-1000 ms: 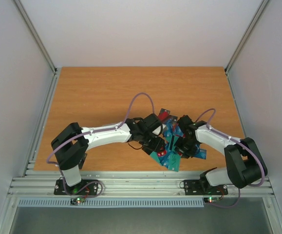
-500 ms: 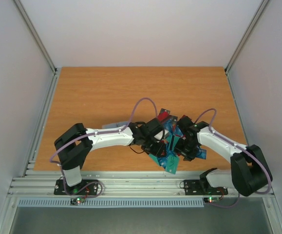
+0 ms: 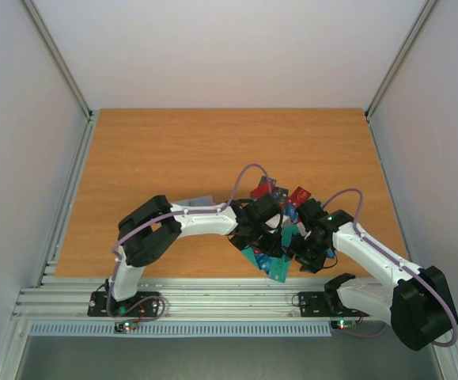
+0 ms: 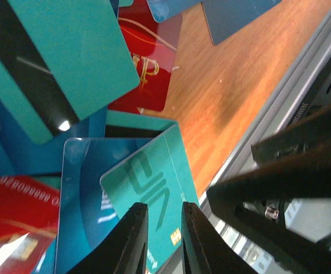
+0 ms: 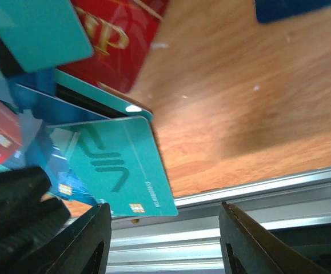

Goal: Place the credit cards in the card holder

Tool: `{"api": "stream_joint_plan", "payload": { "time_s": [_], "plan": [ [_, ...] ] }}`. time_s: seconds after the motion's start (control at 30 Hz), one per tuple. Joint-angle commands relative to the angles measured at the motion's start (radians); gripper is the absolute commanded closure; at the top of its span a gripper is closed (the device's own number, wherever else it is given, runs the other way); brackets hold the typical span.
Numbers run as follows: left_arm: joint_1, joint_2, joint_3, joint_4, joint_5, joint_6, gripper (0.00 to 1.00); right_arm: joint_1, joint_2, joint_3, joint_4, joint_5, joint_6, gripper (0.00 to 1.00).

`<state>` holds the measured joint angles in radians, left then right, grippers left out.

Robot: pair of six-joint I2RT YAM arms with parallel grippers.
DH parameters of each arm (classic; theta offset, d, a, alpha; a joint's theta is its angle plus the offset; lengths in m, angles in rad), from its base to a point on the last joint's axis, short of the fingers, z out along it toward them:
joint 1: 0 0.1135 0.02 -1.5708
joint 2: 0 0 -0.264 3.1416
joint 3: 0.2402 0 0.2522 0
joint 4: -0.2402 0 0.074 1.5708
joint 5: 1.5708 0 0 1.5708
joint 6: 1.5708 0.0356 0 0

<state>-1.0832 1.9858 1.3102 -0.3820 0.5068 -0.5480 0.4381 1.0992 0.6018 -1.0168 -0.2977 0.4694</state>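
Teal, blue, red credit cards [image 3: 268, 264] heaped loose at 5 o'clock on the table [image 3: 173, 150]. Looks barely started: none stowed, card holder unseen. Left gripper [image 4: 160, 216] nearly together, grip unclear; right gripper [image 5: 164, 222] apart.

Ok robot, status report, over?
Left pincer barely open over teal plastic card. Right pincer open, empty. That card overhangs near edge of brown wooden table.

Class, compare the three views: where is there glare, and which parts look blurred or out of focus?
Left wrist view: a white glare spot sits on the black band of the striped teal card; the numbered red card at lower left is smeared. Right wrist view: the gold-lettered red card looks soft, the teal chip card sharp. Top view: even, soft light, no glare on the table.
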Motion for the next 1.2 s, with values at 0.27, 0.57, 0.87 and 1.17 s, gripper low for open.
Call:
{"api": "stream_joint_plan", "payload": {
  "time_s": [0.27, 0.57, 0.87, 1.17],
  "plan": [
    [-0.004, 0.111, 0.077, 0.016, 0.018, -0.012, 0.85, 0.005, -0.116, -0.153, 0.109, -0.195, -0.023, 0.48],
    [-0.003, 0.163, 0.067, -0.006, -0.014, -0.013, 0.86, 0.005, -0.096, -0.217, 0.206, -0.264, -0.034, 0.48],
    [-0.003, 0.177, 0.054, 0.013, -0.001, -0.029, 0.87, 0.006, -0.041, -0.263, 0.299, -0.295, -0.045, 0.48],
    [-0.003, 0.180, 0.045, 0.027, 0.006, -0.042, 0.87, 0.004, 0.008, -0.305, 0.416, -0.335, -0.042, 0.48]
  ]
}}
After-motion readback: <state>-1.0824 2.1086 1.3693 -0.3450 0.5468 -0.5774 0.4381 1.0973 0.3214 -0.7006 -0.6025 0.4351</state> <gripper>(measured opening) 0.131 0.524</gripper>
